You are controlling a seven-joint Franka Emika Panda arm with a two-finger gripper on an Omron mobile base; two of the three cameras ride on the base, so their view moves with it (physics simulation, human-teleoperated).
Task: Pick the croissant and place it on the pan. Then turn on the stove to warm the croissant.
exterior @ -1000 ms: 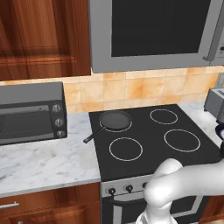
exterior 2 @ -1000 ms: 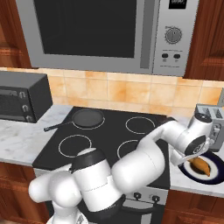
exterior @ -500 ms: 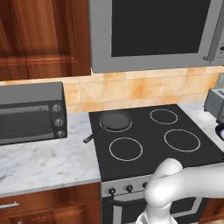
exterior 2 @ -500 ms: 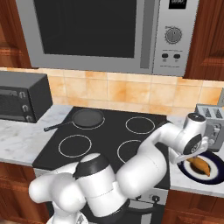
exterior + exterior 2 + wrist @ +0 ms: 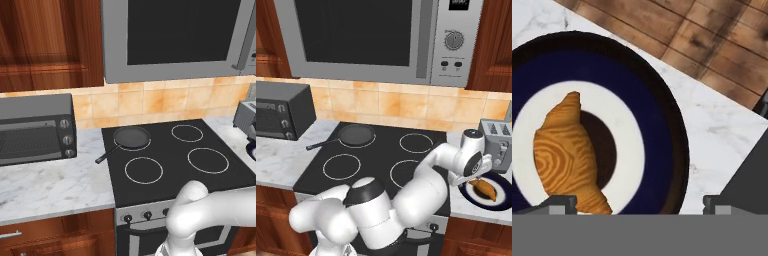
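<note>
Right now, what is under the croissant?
The croissant lies on a dark plate with a white ring on the marble counter. It covers part of the plate's dark centre.

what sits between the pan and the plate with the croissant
Bare black stove glass with its ring burners, plus the arm reaching across, between pan and plate holding the croissant; right base view.

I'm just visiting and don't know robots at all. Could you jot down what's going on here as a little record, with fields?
Setting: simulated kitchen, black stove set in a marble counter
Croissant: lying on a dark plate right of the stove, not yet picked up
Pan: on the stove's back left burner, nothing in it
Gripper: just above the plate, jaws wide open, holding nothing
Nearby: toaster behind the plate, toaster oven on the left, microwave overhead
</note>
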